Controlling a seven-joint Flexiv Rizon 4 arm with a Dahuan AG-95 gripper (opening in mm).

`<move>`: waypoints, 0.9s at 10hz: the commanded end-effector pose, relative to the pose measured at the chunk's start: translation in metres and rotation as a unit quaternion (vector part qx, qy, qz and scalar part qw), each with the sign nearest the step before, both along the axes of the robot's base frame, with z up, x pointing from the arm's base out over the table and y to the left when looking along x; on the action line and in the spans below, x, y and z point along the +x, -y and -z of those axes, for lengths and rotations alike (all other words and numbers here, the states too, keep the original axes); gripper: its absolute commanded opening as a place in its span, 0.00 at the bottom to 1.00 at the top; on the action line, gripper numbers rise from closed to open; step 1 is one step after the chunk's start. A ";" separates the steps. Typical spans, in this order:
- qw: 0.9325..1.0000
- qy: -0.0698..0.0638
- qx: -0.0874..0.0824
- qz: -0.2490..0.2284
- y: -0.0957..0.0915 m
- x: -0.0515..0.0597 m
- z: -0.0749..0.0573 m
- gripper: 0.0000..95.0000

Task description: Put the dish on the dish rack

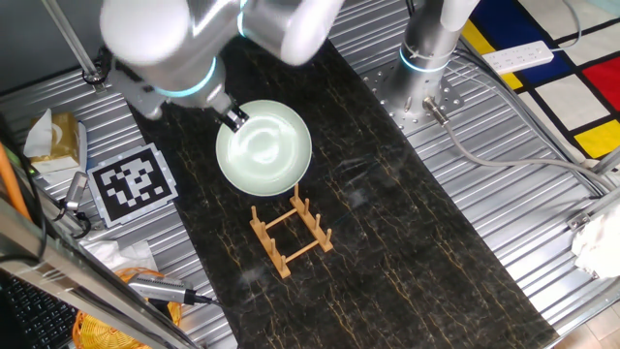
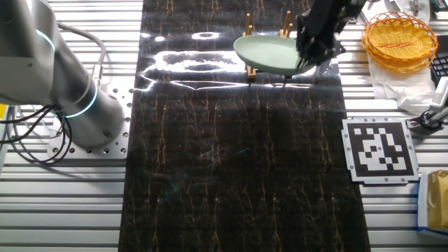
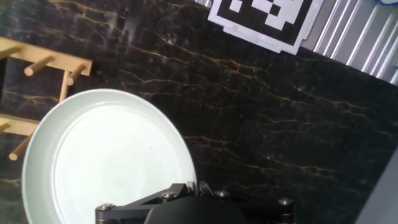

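**Dish held clear of worktop, rack just beside**

Worktop [image 1: 407,252] is dark marble. Dish [image 1: 263,145], pinched at its rim by claw [image 1: 233,119], hangs near-flat w/ rack [image 1: 292,236] just beside its far edge. Hand view shows pegs past the rim; the other fixed view hides most of rack behind dish.

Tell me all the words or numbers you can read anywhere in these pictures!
No words or numbers can be read.
The black-and-white square marker card shows only a block pattern, no letters.
The yellow packet beside it has print too blurred to read.
The pale mint-green round dish and light-brown wooden dish rack are plain.
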State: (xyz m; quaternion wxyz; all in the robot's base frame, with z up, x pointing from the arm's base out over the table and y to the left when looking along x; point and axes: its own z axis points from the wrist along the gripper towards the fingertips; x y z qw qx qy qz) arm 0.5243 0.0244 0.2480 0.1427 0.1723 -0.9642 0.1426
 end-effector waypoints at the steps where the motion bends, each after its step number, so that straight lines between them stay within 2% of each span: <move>1: 0.999 -0.015 -0.026 -0.016 -0.003 0.002 0.000 0.00; 2: 0.999 -0.020 -0.033 -0.011 -0.004 0.003 0.001 0.00; 7: 0.999 -0.021 -0.029 -0.006 -0.004 0.003 0.001 0.00; 8: 1.000 -0.018 -0.024 -0.007 -0.004 0.003 0.001 0.00; 9: 1.000 -0.009 -0.011 -0.002 -0.004 0.003 0.001 0.00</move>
